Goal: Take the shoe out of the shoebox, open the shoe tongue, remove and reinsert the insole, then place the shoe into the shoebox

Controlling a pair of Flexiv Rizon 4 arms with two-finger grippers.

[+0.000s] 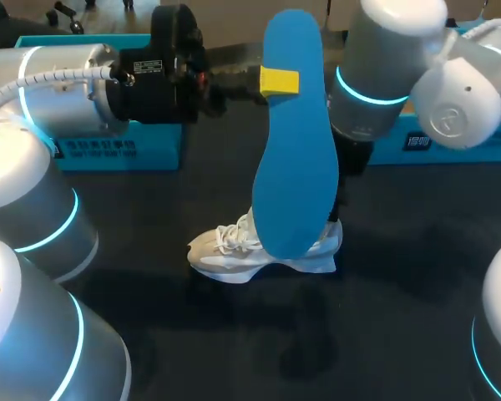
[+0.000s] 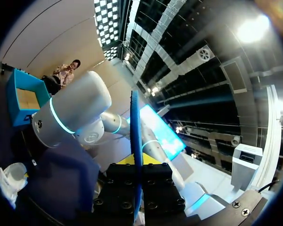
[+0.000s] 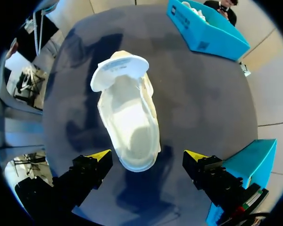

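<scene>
The left gripper (image 1: 277,81) clamps the blue insole (image 1: 296,167) upright, high above the white shoe (image 1: 225,251) lying mid-table (image 1: 401,267). The right gripper (image 3: 148,156) hangs spread over the shoe, well apart from 2 blue shoebox parts (image 1: 117,150) along the far edge.

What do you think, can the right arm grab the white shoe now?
Probably yes. The right arm hangs over the white shoe, jaws open either side, nothing between. The left arm holds the blue insole up high.

The raised insole (image 1: 294,142) hides the middle of the shoe (image 1: 225,251).
</scene>
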